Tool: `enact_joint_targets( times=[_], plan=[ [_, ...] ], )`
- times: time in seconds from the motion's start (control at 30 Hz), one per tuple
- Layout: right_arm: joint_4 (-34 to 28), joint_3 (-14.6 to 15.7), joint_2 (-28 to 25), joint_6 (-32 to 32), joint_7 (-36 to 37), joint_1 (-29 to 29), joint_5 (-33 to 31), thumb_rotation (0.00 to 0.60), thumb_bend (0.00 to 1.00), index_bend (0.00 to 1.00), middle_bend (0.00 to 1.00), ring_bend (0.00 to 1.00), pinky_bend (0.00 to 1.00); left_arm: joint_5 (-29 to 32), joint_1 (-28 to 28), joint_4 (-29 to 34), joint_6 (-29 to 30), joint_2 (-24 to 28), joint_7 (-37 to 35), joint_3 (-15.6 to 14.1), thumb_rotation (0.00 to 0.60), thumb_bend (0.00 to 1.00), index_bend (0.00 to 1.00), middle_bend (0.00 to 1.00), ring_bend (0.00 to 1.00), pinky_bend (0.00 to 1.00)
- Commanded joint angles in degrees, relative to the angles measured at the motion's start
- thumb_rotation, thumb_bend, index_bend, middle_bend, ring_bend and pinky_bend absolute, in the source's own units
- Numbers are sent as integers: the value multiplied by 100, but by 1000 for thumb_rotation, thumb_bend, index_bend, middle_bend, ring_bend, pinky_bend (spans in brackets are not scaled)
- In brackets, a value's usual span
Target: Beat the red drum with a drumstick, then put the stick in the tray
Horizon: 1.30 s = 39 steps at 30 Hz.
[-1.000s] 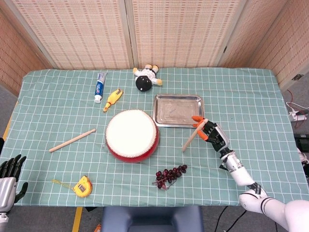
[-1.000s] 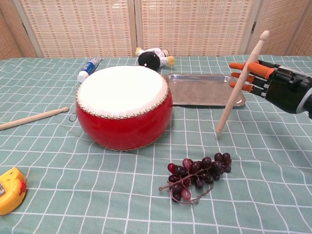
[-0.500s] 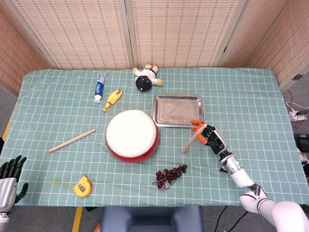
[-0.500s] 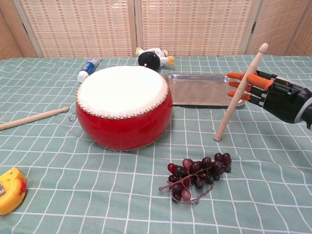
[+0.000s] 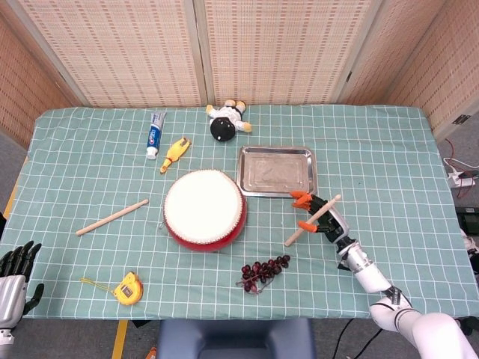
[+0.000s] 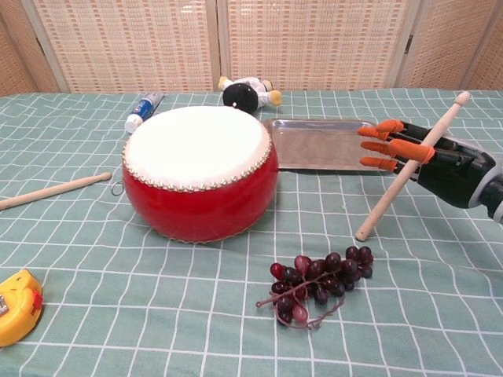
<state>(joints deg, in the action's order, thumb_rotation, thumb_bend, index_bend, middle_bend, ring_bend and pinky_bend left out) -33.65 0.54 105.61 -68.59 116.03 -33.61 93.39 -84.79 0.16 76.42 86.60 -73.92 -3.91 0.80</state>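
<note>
The red drum (image 5: 204, 210) with its white skin (image 6: 196, 142) stands mid-table. Just behind and right of it lies the metal tray (image 5: 275, 170), bare inside (image 6: 314, 146). My right hand (image 5: 320, 215) (image 6: 431, 160) is in front of the tray's right corner and holds a wooden drumstick (image 5: 310, 221) (image 6: 409, 169). The stick slants, with its lower end on the cloth and its top leaning right. The orange fingertips (image 6: 381, 146) are spread toward the tray. My left hand (image 5: 13, 275) hangs off the table's near left corner with its fingers apart, holding nothing.
A second drumstick (image 5: 112, 217) (image 6: 52, 191) lies left of the drum. Grapes (image 5: 264, 270) (image 6: 318, 283) sit near the front edge, a yellow tape measure (image 5: 129, 288) at front left. Toothpaste (image 5: 155, 134), a yellow toy (image 5: 174, 154) and a doll (image 5: 228, 119) lie at the back.
My right hand has drawn back toward the near edge and dropped lower. The held stick has tipped a little further to the right. The left hand is unchanged.
</note>
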Motion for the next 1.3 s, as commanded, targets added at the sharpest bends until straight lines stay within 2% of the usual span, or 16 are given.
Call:
enact_joint_targets(
  times=[0.03, 0.3, 0.6, 0.83, 1.0, 1.3],
  plan=[
    [41, 85, 66, -38, -36, -29, 79, 600, 128, 428, 215, 162, 207, 10, 6, -29, -16, -10, -26, -4, 600, 368, 0, 0, 0, 0],
    [26, 283, 156, -117, -243, -127, 265, 600, 127, 433, 225, 185, 225, 38, 28, -136, -42, -47, -131, -13, 600, 368, 0, 0, 0, 0],
    [-1, 403, 297, 137, -402, -191, 250, 600, 127, 499, 296, 265, 317, 51, 45, -253, -65, -91, -233, -20, 600, 369, 0, 0, 0, 0],
    [21, 486, 451, 304, -600, -264, 268, 600, 124, 545, 348, 346, 427, 59, 49, -321, -87, -121, -294, -19, 600, 368, 0, 0, 0, 0],
    [0, 484, 522, 381, -820, -262, 217, 600, 123, 606, 441, 481, 565, 72, 48, -379, -110, -155, -345, -14, 600, 369, 0, 0, 0, 0],
    [-69, 394, 600, 454, -1268, -257, 86, 600, 121, 824, 709, 827, 898, 50, 40, -467, -104, -198, -426, -3, 600, 370, 0, 0, 0, 0]
  ],
)
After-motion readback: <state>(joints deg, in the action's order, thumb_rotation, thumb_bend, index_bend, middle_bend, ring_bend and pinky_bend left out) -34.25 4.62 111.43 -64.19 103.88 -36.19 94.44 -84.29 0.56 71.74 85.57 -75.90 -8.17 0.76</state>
